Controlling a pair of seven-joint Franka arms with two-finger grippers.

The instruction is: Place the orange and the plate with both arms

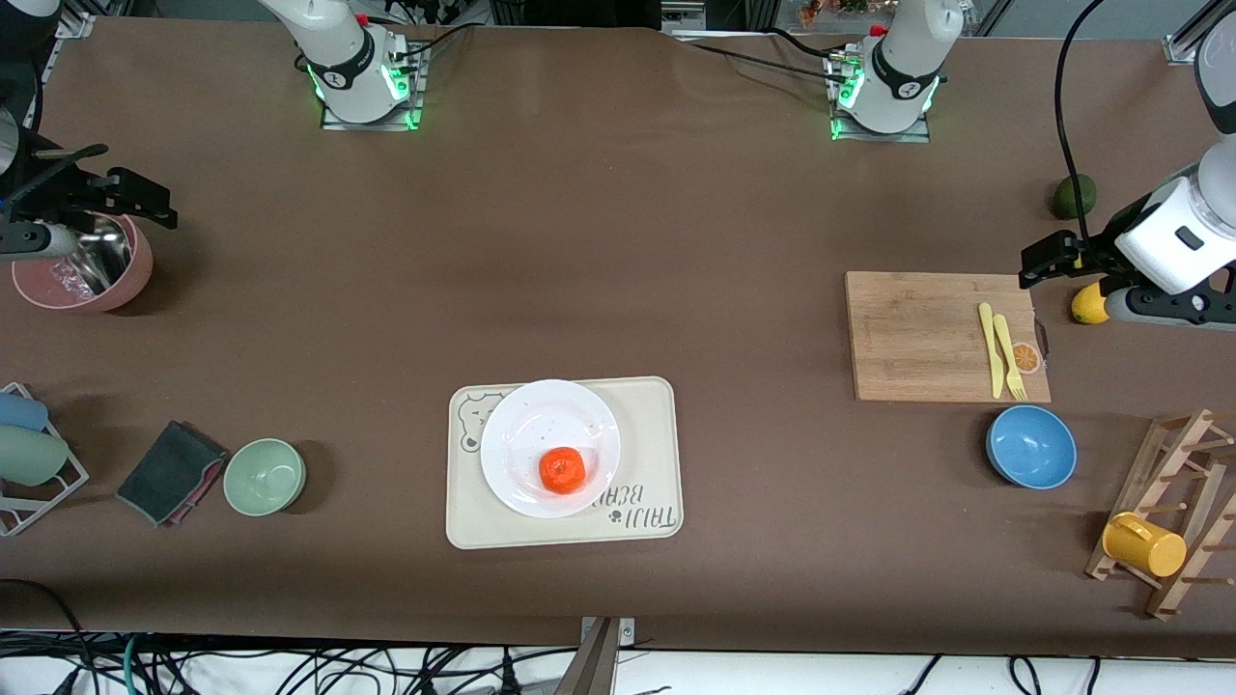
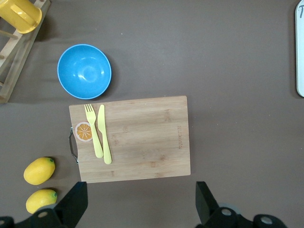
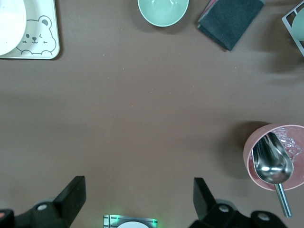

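The white plate (image 1: pixel 541 425) sits on the cream bear tray (image 1: pixel 647 463) near the table's middle, close to the front camera. The orange (image 1: pixel 563 469) lies on the plate, on its part nearer the camera. My left gripper (image 1: pixel 1053 256) hangs open and empty over the table by the cutting board's edge, at the left arm's end; its wrist view (image 2: pixel 140 199) shows bare table between the fingers. My right gripper (image 1: pixel 135 198) hangs open and empty over the pink bowl at the right arm's end; it also shows in its wrist view (image 3: pixel 137 194). The plate's rim (image 3: pixel 9 23) shows there too.
A bamboo cutting board (image 1: pixel 927 333) holds a yellow fork and knife (image 1: pixel 1004 352). A blue bowl (image 1: pixel 1031 446), two lemons (image 2: pixel 39 170), a dark green fruit (image 1: pixel 1074 196) and a wooden rack with a yellow mug (image 1: pixel 1144 543) are nearby. A pink bowl with a scoop (image 1: pixel 87 270), a green bowl (image 1: pixel 265 476) and a grey cloth (image 1: pixel 169 471) stand at the right arm's end.
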